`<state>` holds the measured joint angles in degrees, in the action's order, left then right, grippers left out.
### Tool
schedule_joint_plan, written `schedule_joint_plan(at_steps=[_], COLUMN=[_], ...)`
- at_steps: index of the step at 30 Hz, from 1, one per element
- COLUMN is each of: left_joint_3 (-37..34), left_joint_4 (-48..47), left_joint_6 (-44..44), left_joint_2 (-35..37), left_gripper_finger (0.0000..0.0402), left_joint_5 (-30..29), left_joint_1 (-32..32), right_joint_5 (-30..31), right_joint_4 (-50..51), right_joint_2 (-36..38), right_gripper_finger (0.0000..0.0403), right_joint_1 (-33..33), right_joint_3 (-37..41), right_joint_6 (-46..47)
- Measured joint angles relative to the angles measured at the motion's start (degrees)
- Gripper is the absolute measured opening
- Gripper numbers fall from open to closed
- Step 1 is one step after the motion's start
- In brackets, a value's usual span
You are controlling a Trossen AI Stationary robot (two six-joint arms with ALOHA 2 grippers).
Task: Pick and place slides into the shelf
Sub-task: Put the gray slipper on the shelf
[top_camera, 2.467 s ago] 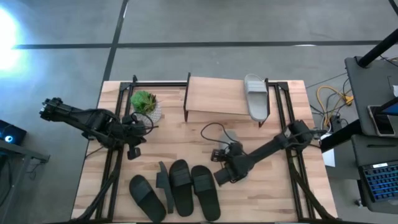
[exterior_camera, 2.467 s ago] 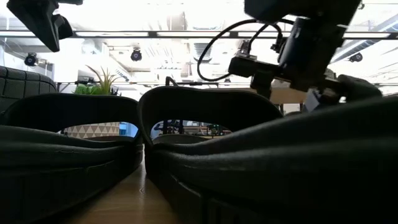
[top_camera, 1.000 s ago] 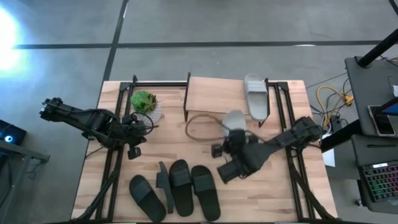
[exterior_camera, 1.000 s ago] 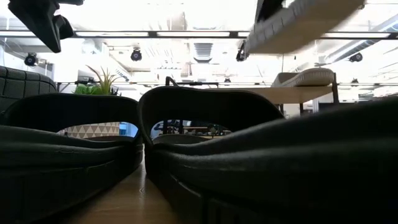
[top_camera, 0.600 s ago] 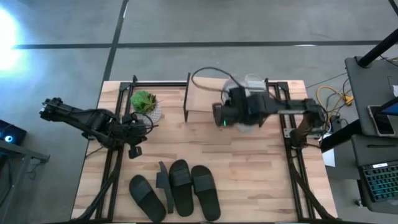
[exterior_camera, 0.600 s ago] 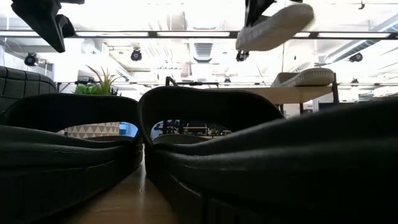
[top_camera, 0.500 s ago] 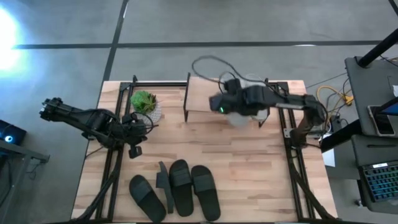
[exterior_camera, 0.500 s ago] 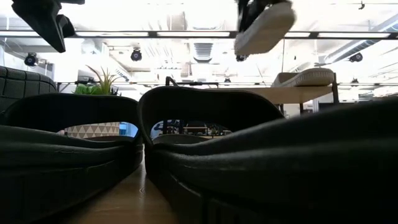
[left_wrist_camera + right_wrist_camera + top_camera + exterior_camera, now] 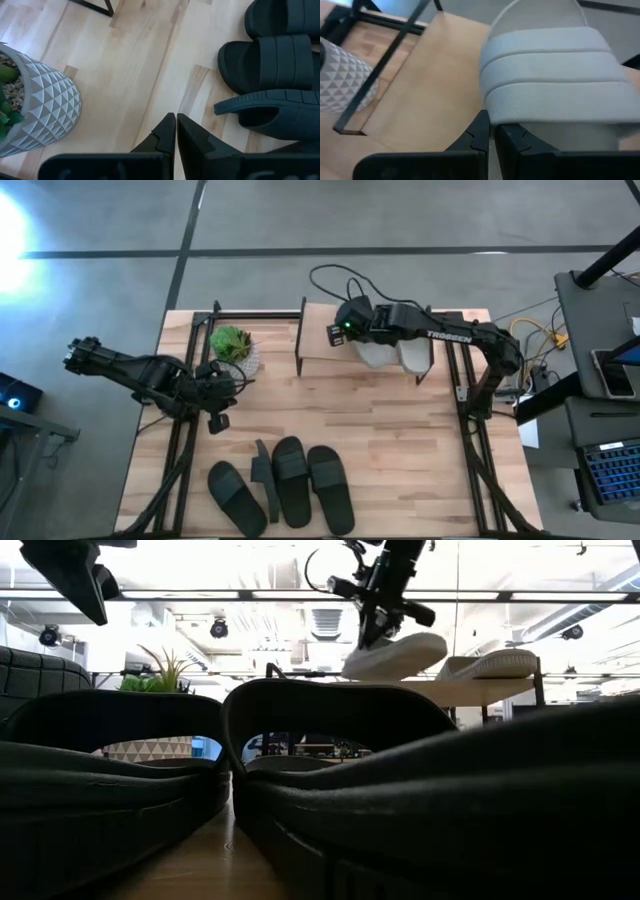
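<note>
1. The large pale wooden tabletop is made of jointed planks, smooth, with a satin finish.
2. The light grey rubber slide has a matt strap with fine ribbed texture.
3. The black rubber slides look matt, with grooved straps.
4. The small shelf's light wooden plank top is smooth; its thin black metal frame is matt.
5. The grey faceted plant pot looks matt, like concrete.

Potted plant on wooden table

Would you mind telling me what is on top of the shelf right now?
One light grey slide lies on the shelf. The right claw, shut on a second grey slide, holds it over the plank. The arm covers whether it has touched down.
</note>
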<state>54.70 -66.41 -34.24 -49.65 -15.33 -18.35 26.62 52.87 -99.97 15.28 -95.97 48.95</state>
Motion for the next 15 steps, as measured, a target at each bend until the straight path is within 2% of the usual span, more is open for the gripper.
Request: schedule_joint_plan(at_steps=[3,10,15], left_joint_3=[0.0,0.0,0.0], left_joint_4=[0.0,0.0,0.0], left_joint_6=[0.0,0.0,-0.1], left_joint_2=[0.0,0.0,0.0], left_gripper_finger=[0.0002,0.0002,0.0002], left_joint_5=[0.0,0.0,0.1], left_joint_1=[0.0,0.0,0.0], right_joint_5=[2.0,1.6,4.8], right_joint_4=[1.0,-0.6,-0.8], right_joint_2=[0.1,0.3,0.4], right_gripper_finger=[0.0011,0.0011,0.0011], right_joint_1=[0.5,2.3,2.1], right_joint_3=[1.6,6.8,8.1], right_joint_6=[0.1,3.8,8.2])
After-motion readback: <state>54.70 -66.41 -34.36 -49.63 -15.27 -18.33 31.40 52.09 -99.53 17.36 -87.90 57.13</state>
